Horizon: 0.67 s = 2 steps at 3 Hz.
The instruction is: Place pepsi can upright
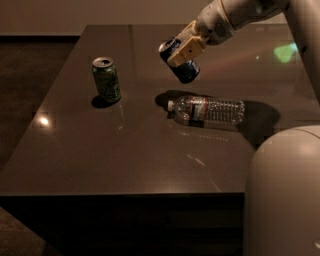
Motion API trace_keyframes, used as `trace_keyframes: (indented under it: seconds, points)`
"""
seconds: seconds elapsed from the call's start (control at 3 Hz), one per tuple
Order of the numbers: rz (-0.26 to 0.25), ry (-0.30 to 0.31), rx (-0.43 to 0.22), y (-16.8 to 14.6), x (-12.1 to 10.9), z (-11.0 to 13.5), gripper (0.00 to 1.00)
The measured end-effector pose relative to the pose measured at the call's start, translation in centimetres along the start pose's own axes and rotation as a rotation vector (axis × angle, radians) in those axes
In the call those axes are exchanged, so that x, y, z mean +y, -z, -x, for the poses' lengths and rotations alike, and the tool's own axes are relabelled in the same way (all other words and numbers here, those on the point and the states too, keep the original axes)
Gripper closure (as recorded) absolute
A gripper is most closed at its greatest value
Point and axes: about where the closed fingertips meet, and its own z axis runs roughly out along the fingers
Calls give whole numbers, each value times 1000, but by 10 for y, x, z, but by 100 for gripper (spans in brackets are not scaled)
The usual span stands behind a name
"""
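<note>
Dark and glossy, the brown bench [125, 160] fills most of the view, and small spots of light are reflected on its top. On its left part stands a green metal drink can [106, 80], upright, with its silver top facing up. Near the middle a clear plastic bottle [210, 111] lies on its side, with the white cap pointing to the left and a dark label band around it.

From the upper right the white robot arm [235, 15] reaches over the bench. Its gripper [182, 52] is in the air, above and a little behind the cap end of the bottle. The tan jaws are clamped on the small dark blue pepsi can [189, 71], one jaw lying across its side. The can is off the bench, touching nothing else, and tilted: its silver top points up and to the left, its base down and to the right. It is well apart from the green can. At lower right the robot's rounded white body [285, 195] covers the corner of the bench.
</note>
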Motion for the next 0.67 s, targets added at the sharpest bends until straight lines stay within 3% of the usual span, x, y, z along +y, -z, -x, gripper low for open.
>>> trace_keyframes:
  seconds: [0.33,0.67]
  points:
    - [3,5,7,-3,0,0,100]
    - [-39,-23,17,-5,-8,0,100]
